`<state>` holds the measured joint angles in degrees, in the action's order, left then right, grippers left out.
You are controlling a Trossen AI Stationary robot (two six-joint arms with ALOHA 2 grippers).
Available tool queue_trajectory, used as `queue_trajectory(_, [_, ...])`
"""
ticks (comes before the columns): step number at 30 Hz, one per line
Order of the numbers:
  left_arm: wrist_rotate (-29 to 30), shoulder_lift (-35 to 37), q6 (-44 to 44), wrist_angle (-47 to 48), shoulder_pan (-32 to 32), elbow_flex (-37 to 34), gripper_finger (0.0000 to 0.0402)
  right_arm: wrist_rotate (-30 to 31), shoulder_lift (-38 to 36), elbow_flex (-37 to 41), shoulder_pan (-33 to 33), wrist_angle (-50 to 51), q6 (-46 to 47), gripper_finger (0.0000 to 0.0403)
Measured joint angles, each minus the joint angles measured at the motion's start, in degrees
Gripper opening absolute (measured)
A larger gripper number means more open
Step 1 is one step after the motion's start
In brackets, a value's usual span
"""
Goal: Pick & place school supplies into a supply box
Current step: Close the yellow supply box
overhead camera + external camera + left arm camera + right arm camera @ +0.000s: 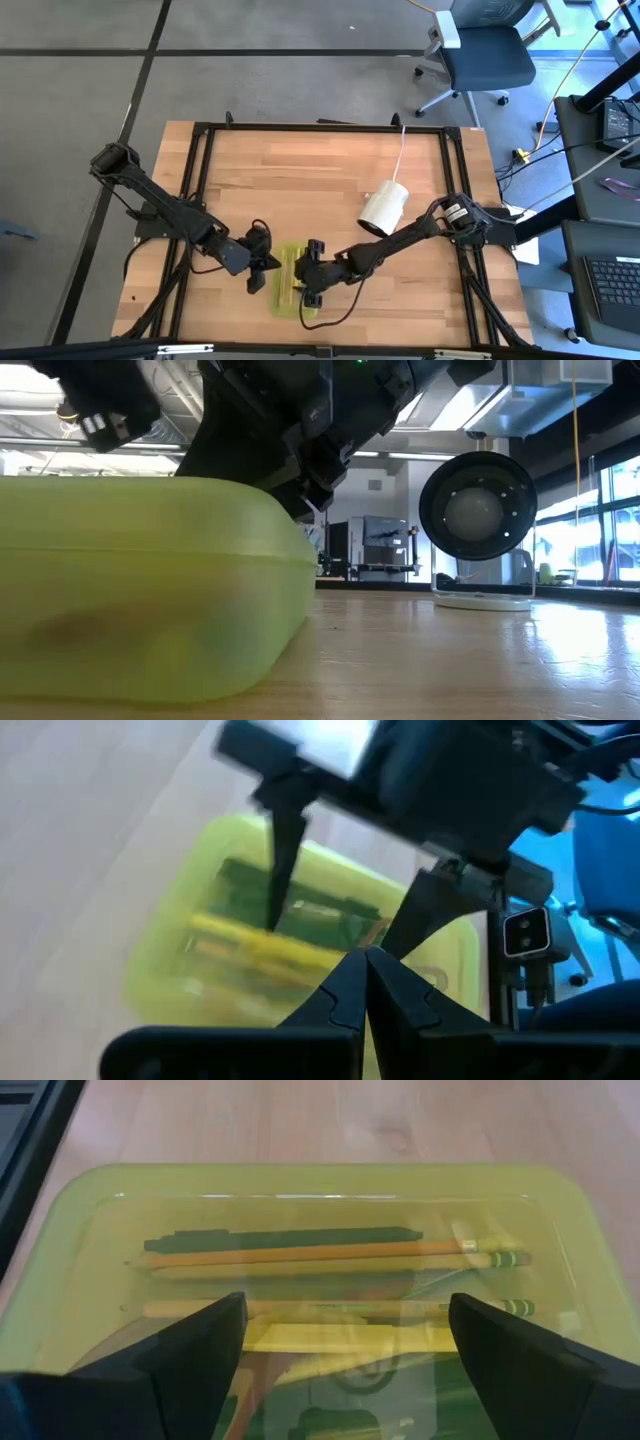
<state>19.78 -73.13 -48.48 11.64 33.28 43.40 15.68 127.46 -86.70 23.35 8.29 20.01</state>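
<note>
The yellow-green supply box (290,292) sits near the table's front edge and fills the left of the low view (140,580). It holds a black pen (280,1238), orange pencils (330,1256) and a yellow marker (340,1338), all lying flat along its length. My right gripper (345,1308) hangs open over the box's inside (306,280), one finger on either side of the supplies, holding nothing. My left gripper (367,965) is shut and empty just beside the box's left rim (262,268). Whether either gripper touches the box does not show.
A white cylinder (384,208) on a cord lies right of the table's centre; the low view shows it end-on (478,510). Bare wood stretches across the far half of the table. Black frame rails (200,150) run along the table's sides. An office chair (485,55) stands beyond the far edge.
</note>
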Motion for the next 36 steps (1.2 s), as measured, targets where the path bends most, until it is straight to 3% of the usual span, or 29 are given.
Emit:
queue_trajectory(7, [-1.98,-7.79,4.19,-8.46,0.05,0.04,0.0003,0.84,-0.02,0.13,-0.07,-1.07,-0.56,0.0351])
queue_trajectory(21, [-4.12,-19.65,-0.22,-8.50,1.11,1.31,0.0003,1.16,-0.05,0.24,-0.07,-1.70,-1.02,0.0351])
queue_trajectory(27, [-3.71,-17.81,-0.01,-7.72,1.07,1.14,0.0003,2.14,-1.03,0.28,-0.07,-1.75,-2.68,0.0351])
queue_trajectory(36, [0.35,-7.24,2.51,-4.29,1.74,0.90,0.0003,2.21,-6.72,0.76,-0.09,1.37,-7.04,0.0351])
